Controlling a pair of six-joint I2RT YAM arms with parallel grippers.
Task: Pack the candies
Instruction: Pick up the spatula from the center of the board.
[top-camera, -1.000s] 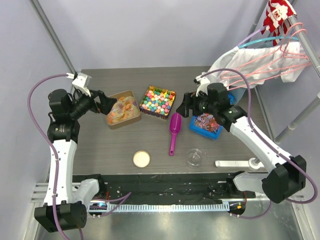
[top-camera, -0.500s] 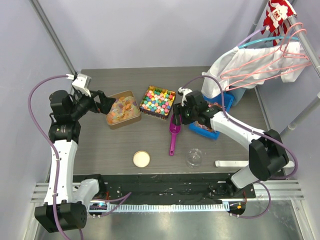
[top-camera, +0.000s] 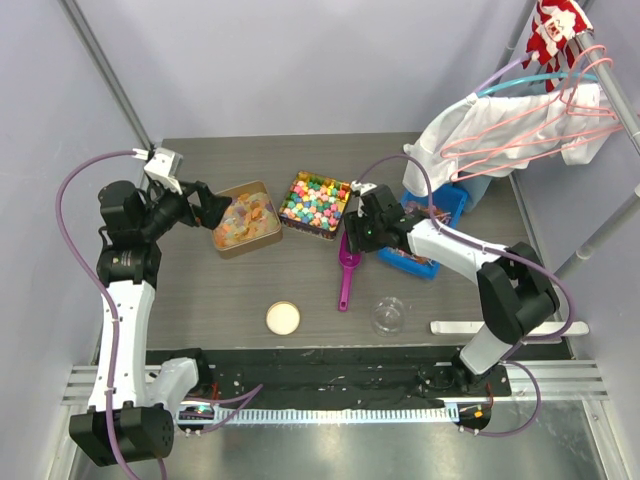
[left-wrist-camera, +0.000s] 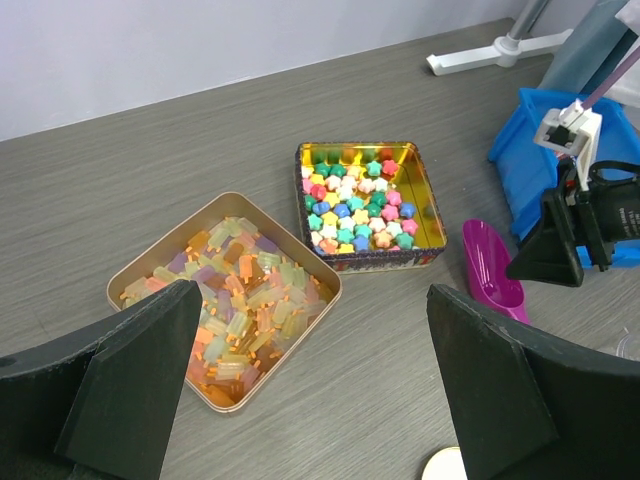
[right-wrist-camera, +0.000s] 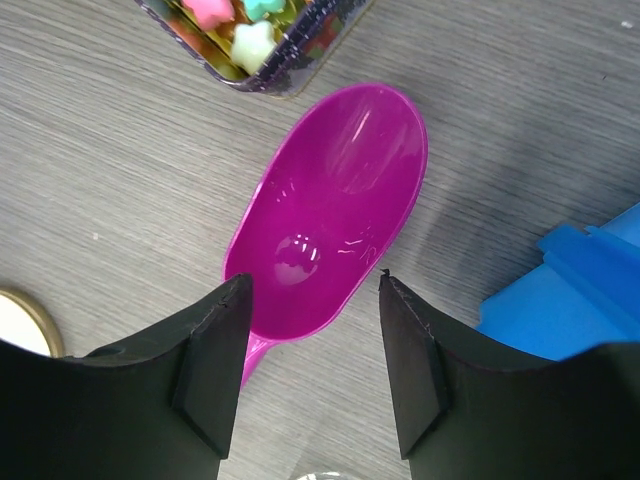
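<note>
The candies (top-camera: 243, 221) are orange, yellow and pale pieces filling a tan tin (top-camera: 262, 190) at the back left; they also show in the left wrist view (left-wrist-camera: 228, 297). My left gripper (top-camera: 210, 207) is open and empty, held just left of that tin, its jaws wide apart (left-wrist-camera: 312, 300). A magenta scoop (top-camera: 347, 268) lies empty on the table right of centre. My right gripper (top-camera: 357, 238) is open and empty, just above the scoop's bowl (right-wrist-camera: 330, 215), with one finger on each side (right-wrist-camera: 315, 285).
A second tin of coloured star candies (top-camera: 316, 203) stands beside the tan one. A round lid (top-camera: 283, 318) and a clear glass jar (top-camera: 389, 315) sit near the front. A blue tray (top-camera: 432, 262), a white stand (top-camera: 490, 326) and hanging clothes (top-camera: 510, 135) are at the right.
My right arm has come down to just over the scoop's bowl. The left arm has not moved.
</note>
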